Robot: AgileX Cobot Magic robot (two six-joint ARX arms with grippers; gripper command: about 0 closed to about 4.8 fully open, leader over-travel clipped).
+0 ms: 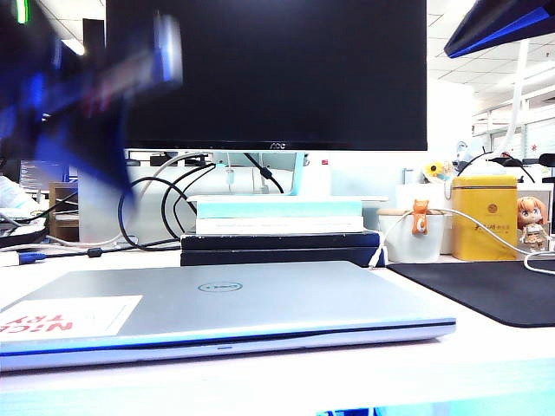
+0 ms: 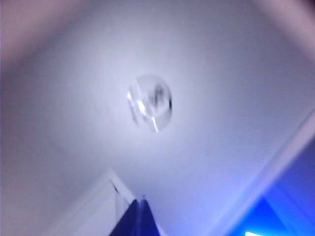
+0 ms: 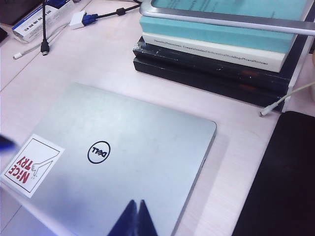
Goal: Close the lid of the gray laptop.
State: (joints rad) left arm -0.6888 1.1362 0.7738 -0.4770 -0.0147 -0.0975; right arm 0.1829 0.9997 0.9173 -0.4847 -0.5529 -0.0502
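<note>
Exterior view: the gray laptop (image 1: 227,316) lies shut on the white table (image 1: 486,347), filling the foreground from about 9 o'clock to 4 o'clock. The lid (image 1: 260,299) is flat on the base, with only a thin dark seam along the front edge; the round Dell logo (image 1: 218,287) faces up and the red-lettered sticker (image 1: 65,316) sits toward 8 o'clock. The left arm (image 1: 78,95) hangs raised at 10 o'clock as a dark, motion-blurred mass in front of the black monitor (image 1: 277,69); its outline and joints cannot be made out. The right arm (image 1: 503,22) is cut off at 1 o'clock, showing only a dark blue-edged slab. Behind the laptop stand stacked books (image 1: 279,230); a yellow tin (image 1: 484,217) and a black mat (image 1: 486,290) lie toward 3 o'clock.

Left wrist view: heavily blurred. The left gripper (image 2: 139,219) shows only as a dark blue tip above the lid, whose logo appears as a smear; whether its jaws are spread or pressed together cannot be told.

Right wrist view: the right gripper (image 3: 135,220) hovers above the lid's near edge, its dark fingertips pressed together into one point, pinching nothing. The laptop lies closed, just beside the book stack and apart from the mat.
</note>
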